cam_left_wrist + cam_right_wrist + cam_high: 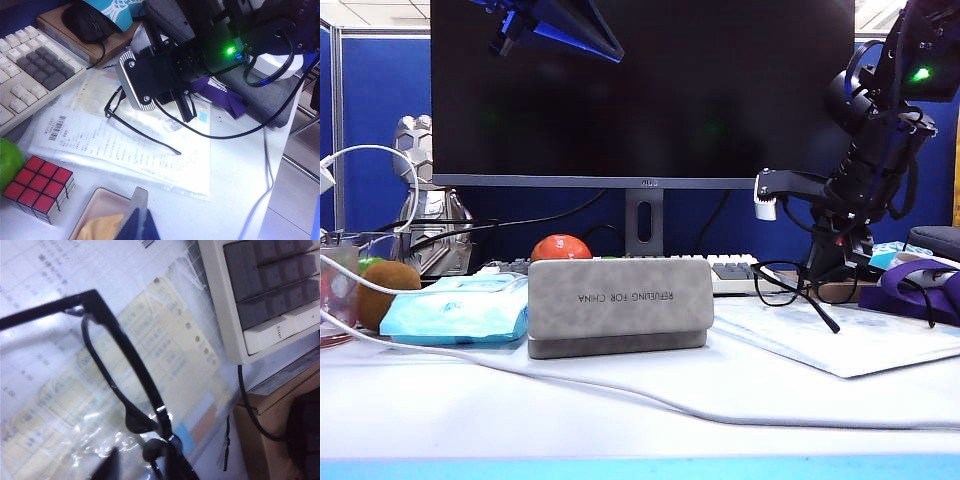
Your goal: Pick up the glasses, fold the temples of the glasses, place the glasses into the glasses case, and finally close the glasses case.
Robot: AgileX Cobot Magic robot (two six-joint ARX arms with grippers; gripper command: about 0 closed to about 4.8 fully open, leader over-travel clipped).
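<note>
While the right gripper [790, 262] angles down with the glasses [782, 283] just above the worktop [620, 400], its finger spread hidden, the left gripper's [136, 220] fingers press together.

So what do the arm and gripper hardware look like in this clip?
The right arm is black, with black cables looped along it, a green light and a pale finger pad. The right gripper carries a ribbed silver-grey plate. The left gripper shows only dark tips.
</note>
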